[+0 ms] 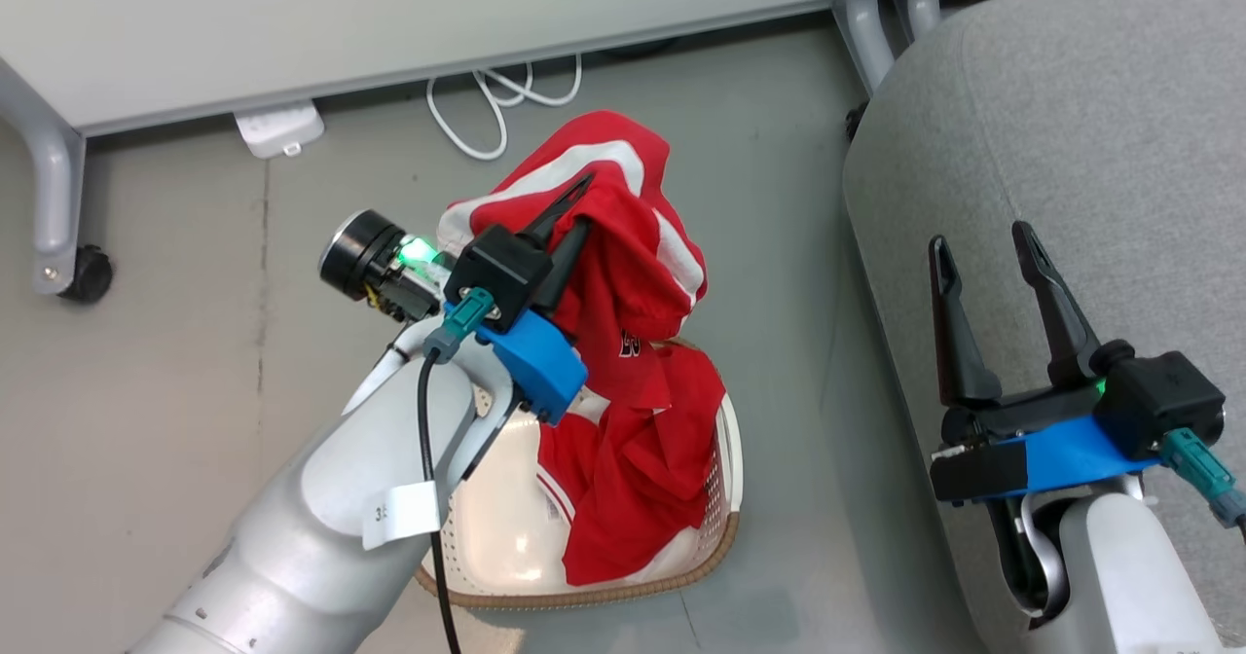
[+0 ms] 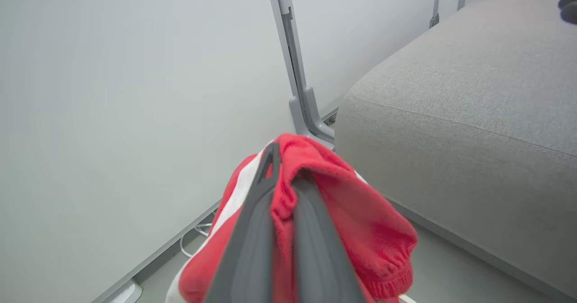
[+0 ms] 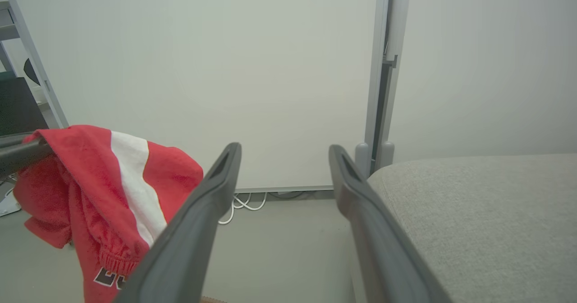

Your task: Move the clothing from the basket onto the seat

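Head view: your left gripper (image 1: 582,208) pinches the clothing (image 1: 633,343) high, likely to clear the basket (image 1: 584,596). Your right gripper (image 1: 983,245) hangs open, empty.

You'll see a white partition panel (image 1: 389,12) with a black caster (image 1: 88,274) under its leg. A looped white cable (image 1: 506,90) and power strip (image 1: 278,128) lie at its foot.

- Two grippers are counted: the left gripper (image 1: 584,204) and the right gripper (image 1: 978,236).
- One basket (image 1: 584,596) is seen.
- One seat (image 1: 1071,148) is seen.
- The clothing (image 1: 633,284) is seen as one bunched red mass (how many separate garments it contains cannot be told).
- One white cable (image 1: 487,119), one power strip (image 1: 278,128) and one caster (image 1: 88,274) are counted.
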Available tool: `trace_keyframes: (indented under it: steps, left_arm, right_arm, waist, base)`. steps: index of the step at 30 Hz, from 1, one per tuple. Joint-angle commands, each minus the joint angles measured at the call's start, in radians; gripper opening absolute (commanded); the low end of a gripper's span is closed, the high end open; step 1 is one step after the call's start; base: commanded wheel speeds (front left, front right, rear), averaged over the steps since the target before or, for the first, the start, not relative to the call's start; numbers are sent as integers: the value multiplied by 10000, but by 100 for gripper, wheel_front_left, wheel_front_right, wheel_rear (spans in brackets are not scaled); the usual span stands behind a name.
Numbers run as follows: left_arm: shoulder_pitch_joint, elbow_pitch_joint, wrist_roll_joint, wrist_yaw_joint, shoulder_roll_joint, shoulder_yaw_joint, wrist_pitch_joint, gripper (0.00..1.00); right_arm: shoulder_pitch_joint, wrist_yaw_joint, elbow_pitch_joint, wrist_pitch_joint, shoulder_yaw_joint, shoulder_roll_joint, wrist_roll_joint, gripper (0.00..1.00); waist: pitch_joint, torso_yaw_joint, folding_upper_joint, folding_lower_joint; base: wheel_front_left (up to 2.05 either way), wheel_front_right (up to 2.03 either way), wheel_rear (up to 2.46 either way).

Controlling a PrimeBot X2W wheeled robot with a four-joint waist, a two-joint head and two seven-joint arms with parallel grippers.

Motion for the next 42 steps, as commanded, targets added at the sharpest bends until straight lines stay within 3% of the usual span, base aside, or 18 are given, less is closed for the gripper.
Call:
trace_keyframes:
  steps: [1, 17, 30, 42]
  left_arm:
    - [69, -171, 89, -26, -58, 143, -48, 0]
    - [582, -1062, 430, -328, -424, 481, -49, 0]
    - [793, -1038, 390, -415, -380, 437, -49, 0]
    - [843, -962, 418, -439, -438, 415, -50, 0]
  right_arm:
    - [203, 1, 50, -7, -21, -41, 44, 100]
    - [1281, 1, 226, -8, -165, -41, 342, 100]
    - [1482, 1, 183, -8, -51, -41, 384, 100]
    - [1152, 1, 139, -8, 870, -39, 394, 100]
  waist:
    - [-290, 35, -1, 1]
    - [-1772, 103, -1, 1]
    - [-1987, 118, -1, 1]
    - [-1999, 105, -1, 1]
  base:
    - [0, 0, 0]
    - [0, 0, 0]
    - [0, 0, 0]
    - [0, 0, 0]
